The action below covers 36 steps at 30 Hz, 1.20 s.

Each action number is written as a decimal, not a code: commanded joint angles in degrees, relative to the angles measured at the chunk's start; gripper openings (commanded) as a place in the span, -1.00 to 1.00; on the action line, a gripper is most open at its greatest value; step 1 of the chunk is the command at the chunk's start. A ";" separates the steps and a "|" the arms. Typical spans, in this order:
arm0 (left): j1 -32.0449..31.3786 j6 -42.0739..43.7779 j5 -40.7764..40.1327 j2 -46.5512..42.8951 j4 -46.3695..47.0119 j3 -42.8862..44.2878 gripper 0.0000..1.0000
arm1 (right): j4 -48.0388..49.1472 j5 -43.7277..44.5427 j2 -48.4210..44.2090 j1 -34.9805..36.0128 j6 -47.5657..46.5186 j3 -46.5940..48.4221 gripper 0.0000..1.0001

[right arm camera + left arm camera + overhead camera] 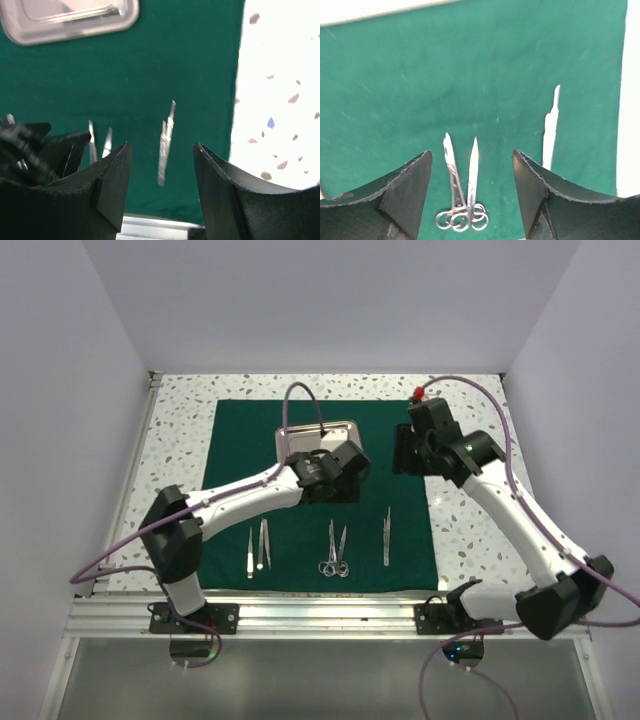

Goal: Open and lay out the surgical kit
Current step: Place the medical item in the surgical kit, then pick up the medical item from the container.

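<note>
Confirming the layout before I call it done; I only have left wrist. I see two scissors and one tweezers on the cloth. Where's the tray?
Observer: The steel tray sits on the far half of the green cloth, beyond the row of tools.
Operator: Any tools outside my frame?
Observer: Yes, some slim tools lie side by side, left of the scissors.
Operator: Right pincer?
Observer: The right pincer is open and empty, over the cloth's right edge beside the tray.
</note>
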 commanded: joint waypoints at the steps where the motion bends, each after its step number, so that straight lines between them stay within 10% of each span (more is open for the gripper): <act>1: 5.86 7.71 -2.02 -7.41 -3.53 4.03 0.40 | 6.77 -0.05 7.28 -0.26 -2.53 9.51 0.13; 8: 23.09 20.19 3.61 -14.45 -3.44 -0.54 0.39 | 6.52 -3.04 34.34 -0.26 -4.73 32.19 0.13; 19: 28.55 28.37 7.91 -19.20 -0.71 -6.08 0.38 | 0.44 -1.46 70.38 -0.35 -5.87 70.33 0.14; 36: 36.29 26.96 8.44 -14.20 -3.70 -1.96 0.35 | 4.92 -0.67 81.12 -3.86 -4.91 74.14 0.01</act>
